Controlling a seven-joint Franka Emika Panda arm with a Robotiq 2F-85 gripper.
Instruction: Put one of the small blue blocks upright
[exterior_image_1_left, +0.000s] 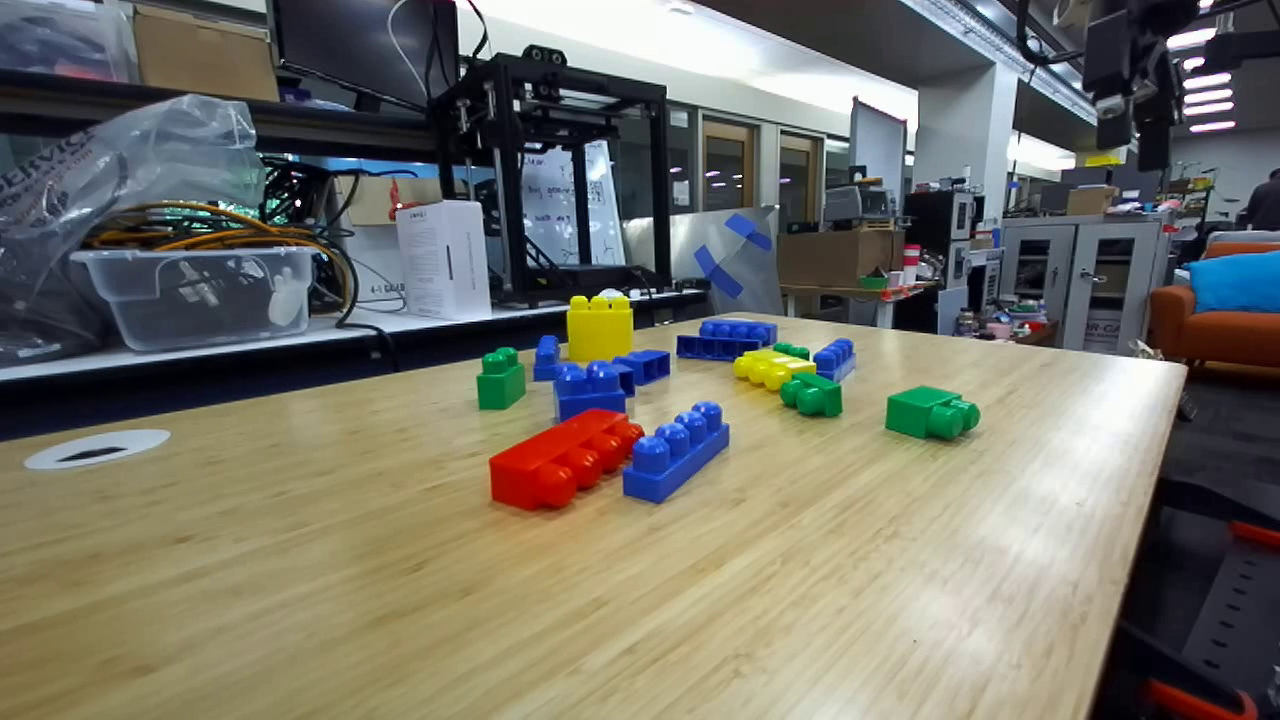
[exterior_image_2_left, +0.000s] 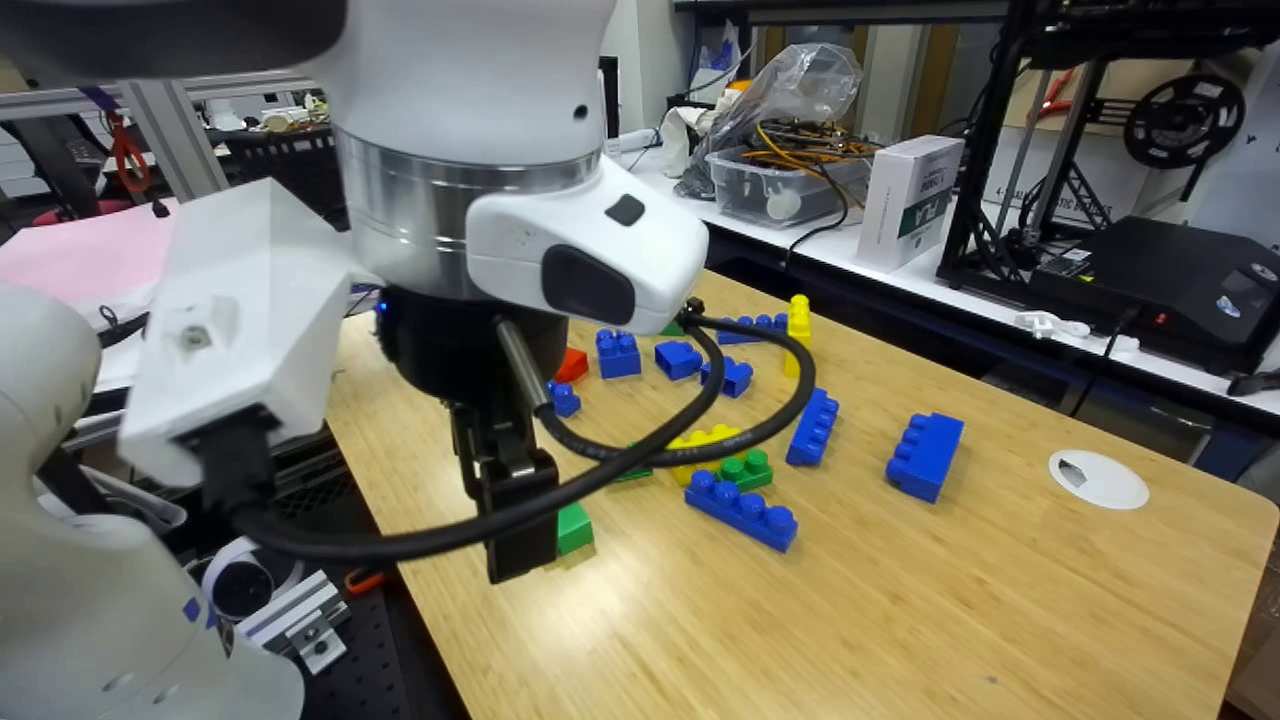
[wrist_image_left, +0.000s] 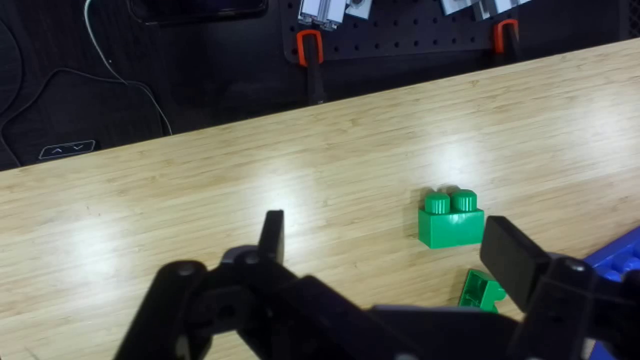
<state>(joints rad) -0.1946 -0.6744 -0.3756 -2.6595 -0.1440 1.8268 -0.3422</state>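
Observation:
Several small blue blocks lie grouped on the wooden table. One stands studs up (exterior_image_1_left: 590, 398), and it also shows in an exterior view (exterior_image_2_left: 619, 360). Beside it, another small blue block (exterior_image_2_left: 678, 360) lies on its side. A third small blue block (exterior_image_2_left: 735, 377) lies on its side with its hollow facing out; it also shows in an exterior view (exterior_image_1_left: 650, 366). My gripper (wrist_image_left: 385, 225) is open and empty in the wrist view, above the table near the edge. It is also in both exterior views (exterior_image_1_left: 1135, 135) (exterior_image_2_left: 522, 540), apart from the small blue blocks, which I cannot identify in the wrist view.
A green brick (wrist_image_left: 452, 230) lies below my gripper. A red brick (exterior_image_1_left: 545, 465) and a long blue brick (exterior_image_1_left: 676, 460) lie near the small blue blocks. A yellow brick (exterior_image_1_left: 600, 332) stands upright behind them. More long blue bricks (exterior_image_2_left: 925, 457) are scattered around. The table edge (wrist_image_left: 320, 107) is close.

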